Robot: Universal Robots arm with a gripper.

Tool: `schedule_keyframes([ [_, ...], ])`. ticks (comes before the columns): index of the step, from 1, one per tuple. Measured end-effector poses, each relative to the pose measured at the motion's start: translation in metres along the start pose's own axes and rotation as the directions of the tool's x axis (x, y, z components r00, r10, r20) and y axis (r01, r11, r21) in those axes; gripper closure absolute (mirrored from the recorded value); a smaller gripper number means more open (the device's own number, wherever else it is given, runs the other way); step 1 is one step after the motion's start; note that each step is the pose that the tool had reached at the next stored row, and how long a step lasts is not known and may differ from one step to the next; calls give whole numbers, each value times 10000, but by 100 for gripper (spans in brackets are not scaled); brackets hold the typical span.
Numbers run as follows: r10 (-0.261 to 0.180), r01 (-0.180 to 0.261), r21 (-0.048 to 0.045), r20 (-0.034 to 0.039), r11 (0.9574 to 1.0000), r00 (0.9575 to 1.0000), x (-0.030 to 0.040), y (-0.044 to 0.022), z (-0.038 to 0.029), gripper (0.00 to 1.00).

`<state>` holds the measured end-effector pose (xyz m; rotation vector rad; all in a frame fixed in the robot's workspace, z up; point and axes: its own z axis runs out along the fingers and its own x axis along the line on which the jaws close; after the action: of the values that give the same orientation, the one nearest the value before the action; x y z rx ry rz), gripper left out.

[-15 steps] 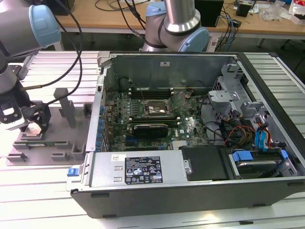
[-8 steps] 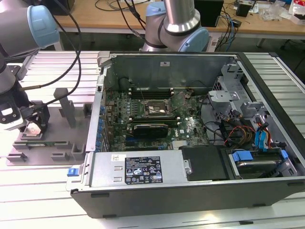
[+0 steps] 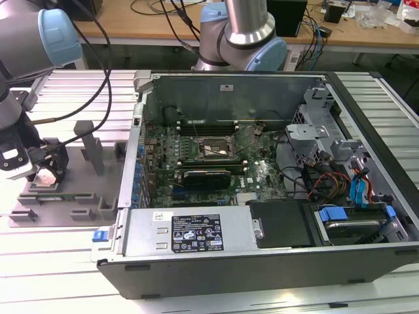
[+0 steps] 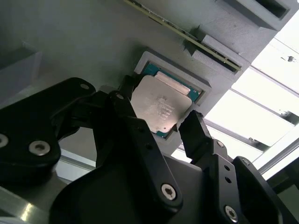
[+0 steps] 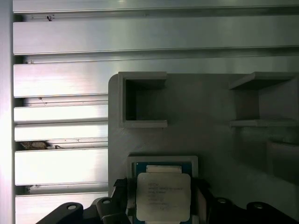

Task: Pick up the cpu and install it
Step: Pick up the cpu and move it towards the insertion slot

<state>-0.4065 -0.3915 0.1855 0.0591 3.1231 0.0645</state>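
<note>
1. Black fingers (image 4: 194,133) of the hand (image 4: 160,107) fill the foreground of the second wrist view. They are part open around two opposite edges of the cpu (image 4: 161,105), not yet closed on it.
2. Lying flat with its silvery lid up, the cpu (image 5: 162,196) sits in a square recess of the grey tray (image 5: 205,140). Being square, it has no long axis. Its edges run parallel to the recess walls and to the tray's outer edge. I cannot tell whether it has lifted off the recess floor.
3. A thin green rim of the cpu shows between the lid and the recess wall, so there is little side room there.
4. The arm (image 3: 26,39) reaches in from the exterior view's upper left and bends down. Its wrist is vertical over the tray (image 3: 72,180), and the hand (image 3: 42,175) points straight down at the tray end far from the computer case (image 3: 196,275).
5. On the tray, raised box-shaped brackets (image 5: 142,100) stand near the recess, and upright posts (image 3: 90,147) rise between the recess and the case.
6. Beyond the tray's rounded corner lies the bare ribbed metal surface (image 5: 60,70).
7. The case lies open just beside the tray, on the exterior view's right, and its motherboard socket (image 3: 213,149) is exposed.
</note>
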Motion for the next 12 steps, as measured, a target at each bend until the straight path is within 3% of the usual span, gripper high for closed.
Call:
schedule_keyframes([
  [4, 1, -1, -1, -3, 10000, 10000, -2, 1, -5, 34],
  [5, 4, -4, 2, -59, 10000, 10000, -9, -1, -5, 34],
  [8, 4, -4, 4, -105, 10000, 9999, -43, -2, -4, 34],
  [12, 6, -6, 3, -105, 10000, 9999, -44, -1, -11, 34],
])
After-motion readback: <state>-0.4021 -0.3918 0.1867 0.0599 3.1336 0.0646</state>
